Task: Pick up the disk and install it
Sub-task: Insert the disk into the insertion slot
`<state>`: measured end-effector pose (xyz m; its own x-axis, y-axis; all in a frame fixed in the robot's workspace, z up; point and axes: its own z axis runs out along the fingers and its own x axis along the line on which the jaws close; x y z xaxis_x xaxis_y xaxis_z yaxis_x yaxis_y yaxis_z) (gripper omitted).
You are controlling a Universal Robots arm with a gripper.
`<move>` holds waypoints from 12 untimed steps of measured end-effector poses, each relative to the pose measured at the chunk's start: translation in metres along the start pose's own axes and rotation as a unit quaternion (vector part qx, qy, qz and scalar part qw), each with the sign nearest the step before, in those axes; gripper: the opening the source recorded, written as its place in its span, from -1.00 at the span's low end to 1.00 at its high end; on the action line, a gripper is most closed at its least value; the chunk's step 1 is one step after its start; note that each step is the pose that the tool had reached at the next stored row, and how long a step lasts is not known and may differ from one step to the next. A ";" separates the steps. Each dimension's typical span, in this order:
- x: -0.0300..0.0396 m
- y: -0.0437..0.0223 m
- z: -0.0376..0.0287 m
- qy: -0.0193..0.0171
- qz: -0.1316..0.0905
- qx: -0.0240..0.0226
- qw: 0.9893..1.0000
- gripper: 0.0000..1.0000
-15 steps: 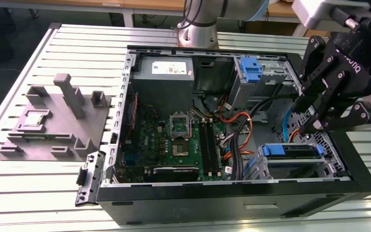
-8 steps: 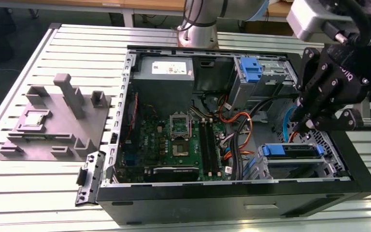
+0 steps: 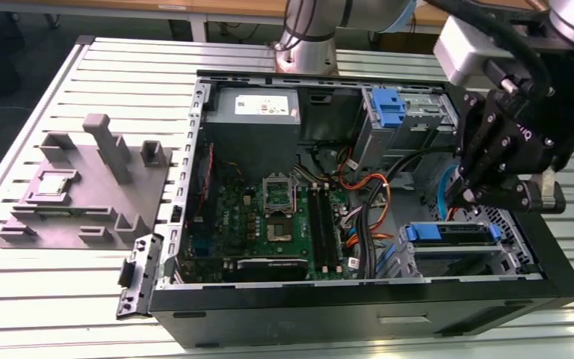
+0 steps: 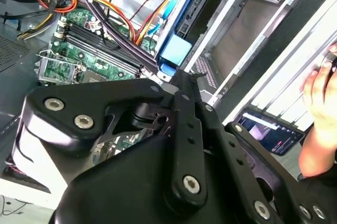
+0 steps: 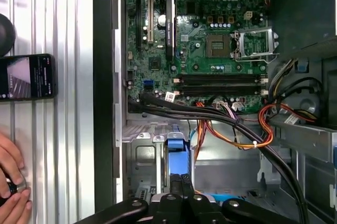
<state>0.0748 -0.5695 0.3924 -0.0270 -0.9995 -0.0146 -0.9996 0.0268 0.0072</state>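
Disk (image 3: 448, 233) (blue carrier (image 3: 421, 233) uppermost) on edge in bay (image 3: 451, 262), long axis parallel case wall (image 3: 367, 299); jaws pressed together above.

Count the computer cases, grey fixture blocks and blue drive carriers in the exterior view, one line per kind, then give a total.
Computer case: 1
Grey fixture block: 1
Blue drive carriers: 2
Total: 4
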 end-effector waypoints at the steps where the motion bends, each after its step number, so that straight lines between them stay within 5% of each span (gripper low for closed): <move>1: 0.0000 -0.0001 0.0018 0.000 0.000 0.000 1.000 -0.76; 12: 0.0002 -0.0003 0.0184 0.000 0.000 0.000 1.000 -0.76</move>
<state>0.0750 -0.5694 0.3740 -0.0270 -0.9995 -0.0145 -0.9996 0.0268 0.0073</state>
